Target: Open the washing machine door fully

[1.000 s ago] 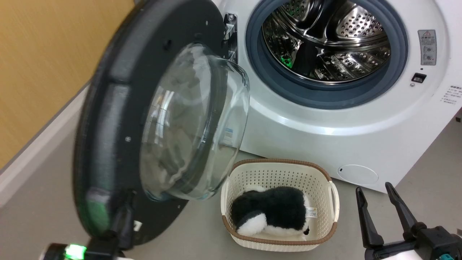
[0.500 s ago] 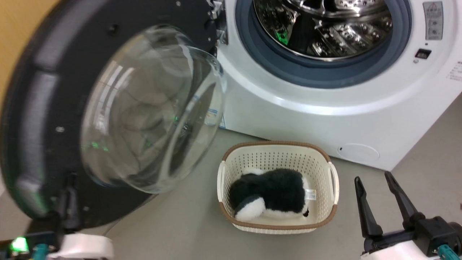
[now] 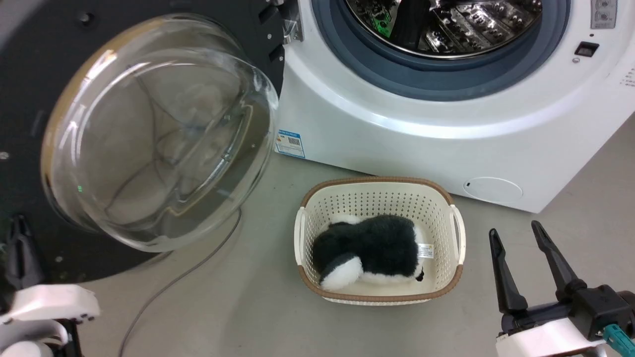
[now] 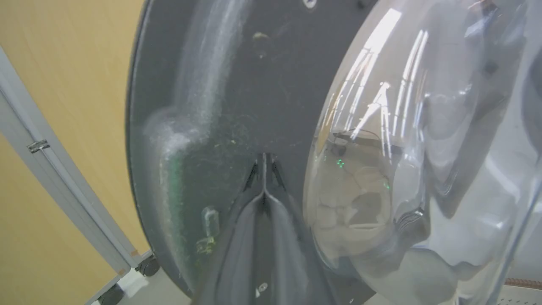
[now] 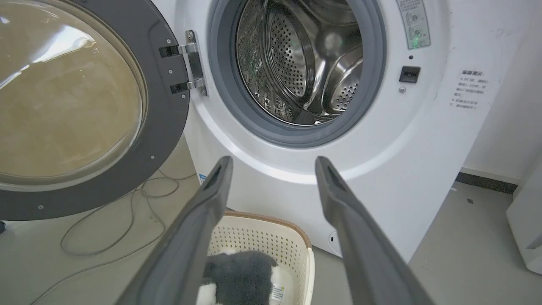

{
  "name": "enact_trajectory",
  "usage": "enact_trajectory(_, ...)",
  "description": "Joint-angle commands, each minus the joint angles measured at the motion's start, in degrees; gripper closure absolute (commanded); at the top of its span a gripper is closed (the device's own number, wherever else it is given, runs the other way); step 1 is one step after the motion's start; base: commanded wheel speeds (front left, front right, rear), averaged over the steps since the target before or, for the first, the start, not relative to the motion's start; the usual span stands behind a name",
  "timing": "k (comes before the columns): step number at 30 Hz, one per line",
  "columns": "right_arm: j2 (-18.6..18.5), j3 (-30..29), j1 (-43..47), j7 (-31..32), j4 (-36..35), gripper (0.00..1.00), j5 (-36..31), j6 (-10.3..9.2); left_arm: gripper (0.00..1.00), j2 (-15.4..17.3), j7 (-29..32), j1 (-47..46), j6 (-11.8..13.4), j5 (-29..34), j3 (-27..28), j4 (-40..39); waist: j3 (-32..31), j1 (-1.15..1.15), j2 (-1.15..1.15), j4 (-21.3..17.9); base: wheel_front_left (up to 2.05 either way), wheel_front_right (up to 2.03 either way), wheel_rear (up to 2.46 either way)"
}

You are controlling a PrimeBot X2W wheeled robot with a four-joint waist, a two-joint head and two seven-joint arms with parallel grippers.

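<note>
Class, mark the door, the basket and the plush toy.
door (image 3: pixel 154 134), head view, centre of the glass bowl.
basket (image 3: pixel 377 203), head view, perforated back wall.
plush toy (image 3: pixel 382 243), head view, black fur.

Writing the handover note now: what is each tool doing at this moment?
Left tool: closed, gripping nothing, tips at the washing machine door.
Right tool: open, holding nothing.

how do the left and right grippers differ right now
The left gripper is shut, fingers pressed together; the right gripper is open, fingers spread wide. The left one's tips seem to rest against the black inner face of the washing machine door; the right one hangs free near the basket, holding nothing. Both have long dark fingers.
</note>
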Motion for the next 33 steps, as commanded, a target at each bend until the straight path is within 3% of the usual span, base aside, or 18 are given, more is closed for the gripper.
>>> enact_trajectory(1,0.2,0.1,-1.5,-0.2,-0.1,0.0,-0.3,0.05,1.0,-0.2,-0.2,-1.7,-0.4,-0.4,1.5,1.5,0.5,0.0,0.0,-0.3,0.0,0.0,0.0)
enact_trajectory(21,0.2,0.2,-3.2,-0.2,0.2,0.0,-0.7,0.05,1.0,0.1,-0.2,-12.8,-4.8,1.0,11.4,14.6,2.5,0.0,0.0,-2.2,0.0,0.0,0.0)
enact_trajectory(33,0.2,0.0,-2.4,-0.2,0.5,0.0,0.4,0.05,1.0,-2.8,-0.2,-11.5,-6.8,4.5,13.3,14.5,0.2,0.0,0.0,-2.8,0.0,0.0,0.0)
